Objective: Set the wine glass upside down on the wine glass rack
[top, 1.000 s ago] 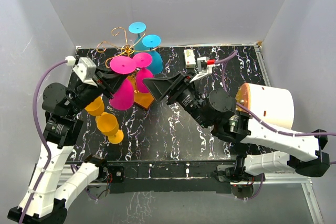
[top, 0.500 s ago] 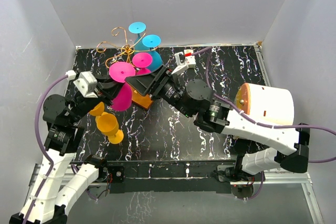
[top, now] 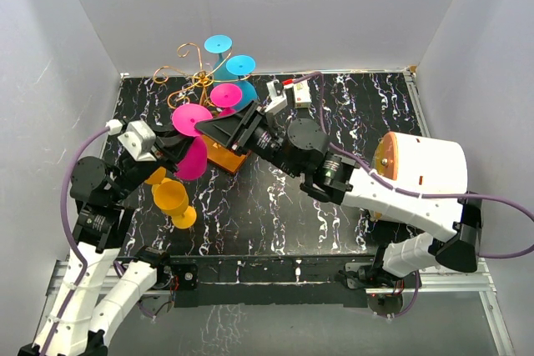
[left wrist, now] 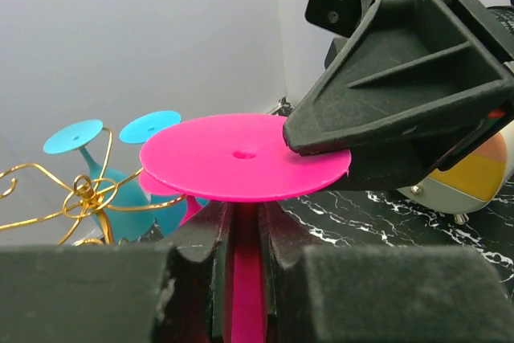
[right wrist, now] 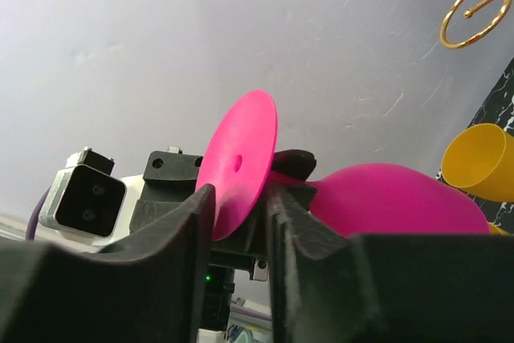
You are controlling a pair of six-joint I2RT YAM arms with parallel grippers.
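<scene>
Walls: white panels (top: 50, 56) close in the tabletop (top: 275, 206) on the left, back and right. The two arm bases sit along the near edge.
Open room: bare black marbled surface shows through the middle and front. Both arms crowd into the rear-left part, right by the rack.
Right edge: a big white drum (top: 425, 168) with an orange end sits there, just beside the right arm.
Rack: the wine glass rack (top: 197, 77), gold wire on an orange-brown base, stands at the rear left near the back wall. Its curls reach out past the tabletop's back edge.
On the rack: two blue glasses (top: 241, 65) hang foot-up. A second pink glass (top: 227, 95) shows foot-up just in front of them.
On the tabletop: yellow glasses (top: 171, 198) lie near the left edge, partly under the left arm.
Wine glass: the pink wine glass (left wrist: 241, 158) is up in the air, inverted and tilted, with its flat foot on top and its bowl below. It is just beside the rack's base on the left and not on the wire.
Left fingers: the left fingers (top: 179, 141) are clenched on the stem, right under the foot.
Right fingers: the right fingers (top: 209, 127) straddle the foot's rim, one on each face of the disc. One seems to rest against the disc. Whether they truly pinch it I cannot tell.
</scene>
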